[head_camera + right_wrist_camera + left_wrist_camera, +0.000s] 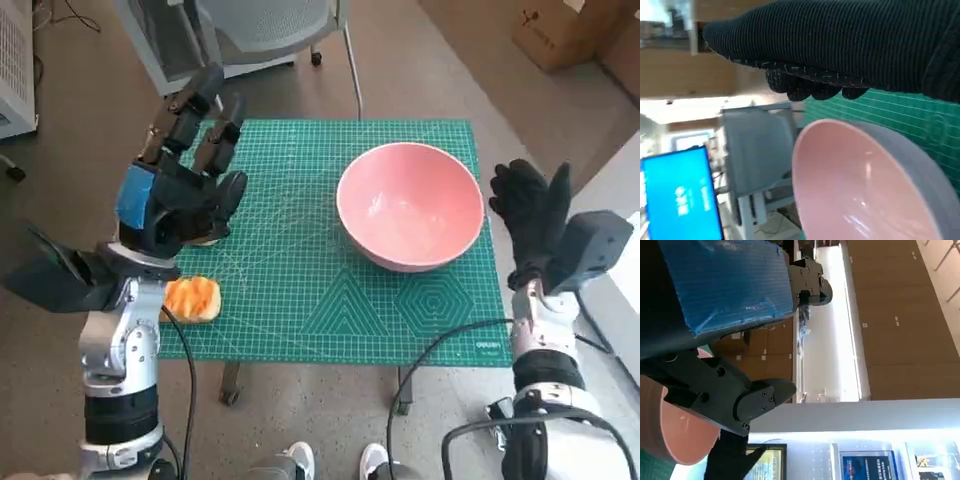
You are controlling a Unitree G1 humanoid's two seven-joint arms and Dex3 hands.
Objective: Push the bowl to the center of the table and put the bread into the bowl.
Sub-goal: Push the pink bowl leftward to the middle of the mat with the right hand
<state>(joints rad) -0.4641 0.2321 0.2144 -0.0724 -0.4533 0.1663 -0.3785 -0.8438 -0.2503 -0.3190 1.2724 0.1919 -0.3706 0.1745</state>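
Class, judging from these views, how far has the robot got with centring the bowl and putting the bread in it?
Done: nothing yet. The pink bowl sits empty on the right part of the green mat, not at its center. In hand: the gloved right hand is raised, open, beside the bowl's right side, placed to push. Left: the push, then the bread, lying at the mat's left edge below the raised, empty left hand.

The bowl (410,205) is pink, round and deep, standing upright and empty on the green mat (300,300), toward two o'clock from the mat's middle, near its right edge. The bread (192,298) is a golden-orange piece lying at the mat's left edge, about eight o'clock, well apart from the bowl; part of it seems hidden, so its shape is unclear.
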